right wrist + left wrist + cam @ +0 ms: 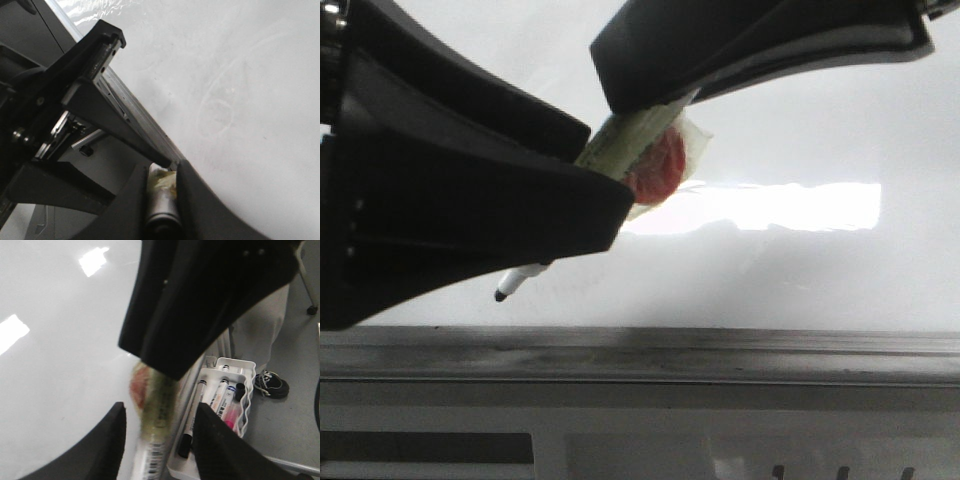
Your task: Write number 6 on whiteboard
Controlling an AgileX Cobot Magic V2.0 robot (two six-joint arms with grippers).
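The whiteboard fills the front view, with a bright glare patch and a grey ledge below it. No black stroke of the number 6 shows in any view; the right wrist view shows only faint erased smudges. My right gripper is shut on a marker wrapped in green and red. The marker's black tip hangs near the board's lower edge. My left gripper is open, its fingers either side of the marker without touching it.
A white tray with several spare markers sits beside the board's edge. A person's shoe stands on the floor beyond it. Both grippers crowd close in front of the camera.
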